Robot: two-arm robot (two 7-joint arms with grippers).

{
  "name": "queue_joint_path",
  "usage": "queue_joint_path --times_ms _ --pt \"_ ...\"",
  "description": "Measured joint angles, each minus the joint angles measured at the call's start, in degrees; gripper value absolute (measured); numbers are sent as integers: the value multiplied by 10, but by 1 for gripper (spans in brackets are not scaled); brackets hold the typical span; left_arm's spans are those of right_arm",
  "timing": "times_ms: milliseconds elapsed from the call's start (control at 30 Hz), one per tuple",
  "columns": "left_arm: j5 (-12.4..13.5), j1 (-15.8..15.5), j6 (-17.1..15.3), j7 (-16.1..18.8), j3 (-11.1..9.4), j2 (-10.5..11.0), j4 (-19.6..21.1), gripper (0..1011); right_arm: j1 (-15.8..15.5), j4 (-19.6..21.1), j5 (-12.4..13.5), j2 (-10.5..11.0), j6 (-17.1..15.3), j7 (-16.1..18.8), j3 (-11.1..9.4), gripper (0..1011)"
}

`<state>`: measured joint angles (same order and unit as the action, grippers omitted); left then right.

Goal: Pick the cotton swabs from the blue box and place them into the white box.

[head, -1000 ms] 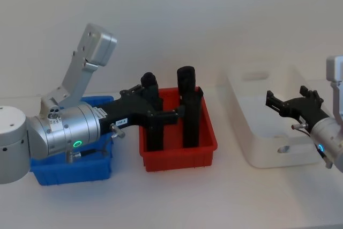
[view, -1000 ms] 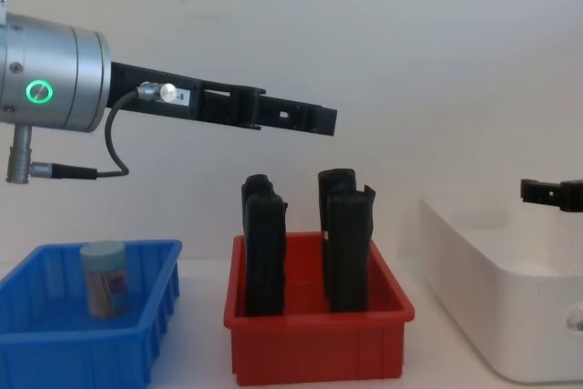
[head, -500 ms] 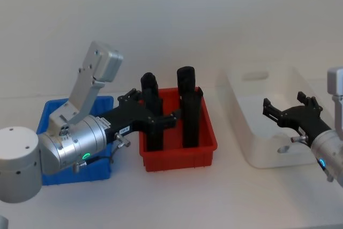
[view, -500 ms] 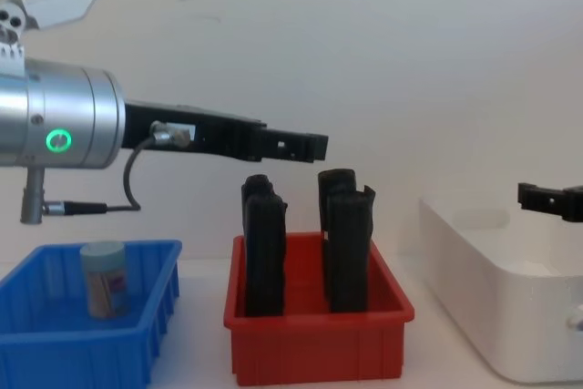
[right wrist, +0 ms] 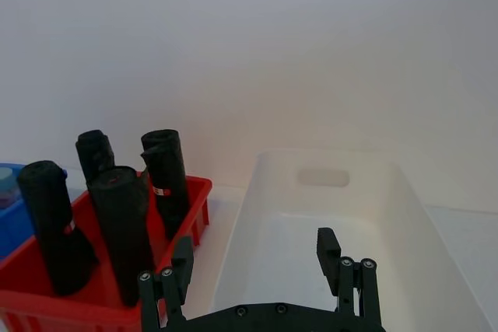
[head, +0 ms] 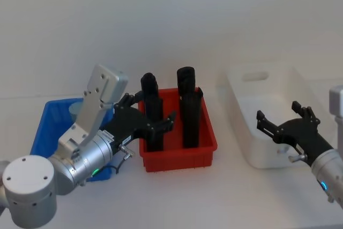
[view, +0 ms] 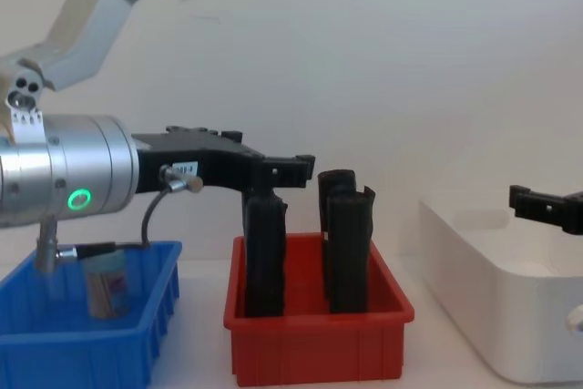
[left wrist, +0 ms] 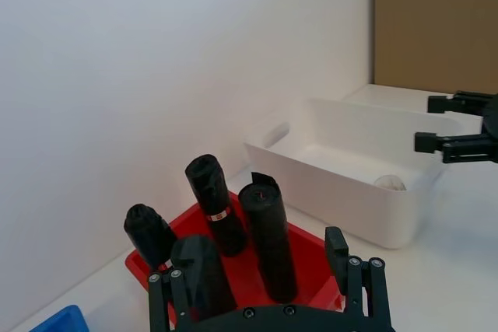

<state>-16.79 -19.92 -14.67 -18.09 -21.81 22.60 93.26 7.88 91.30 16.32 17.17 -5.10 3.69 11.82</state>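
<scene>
Contents: cotton swabs [view: 107, 285], one jar, upright inside blue box [view: 141, 343], left of red bin [view: 319, 357]. White box [head: 256, 151] right of red bin. Left gripper [head: 153, 106] above red bin's left side, beside black rolls [head: 186, 112], fingers spread wide, empty. Right gripper [head: 277, 112] right of red bin, over white box, fingers wide apart, empty.
</scene>
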Motion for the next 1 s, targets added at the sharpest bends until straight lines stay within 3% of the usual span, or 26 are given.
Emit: queue_joint_path --times_ms 467,767,1000 --pt "33 40 87 110 -27 -5 -1 999 -74 85 1 19 27 1 10 1001" --pt "50 60 130 164 -40 -7 -1 999 -87 99 1 22 32 1 12 1001" --pt "53 64 139 174 -42 -7 -1 1000 -87 99 1 22 32 1 11 1001"
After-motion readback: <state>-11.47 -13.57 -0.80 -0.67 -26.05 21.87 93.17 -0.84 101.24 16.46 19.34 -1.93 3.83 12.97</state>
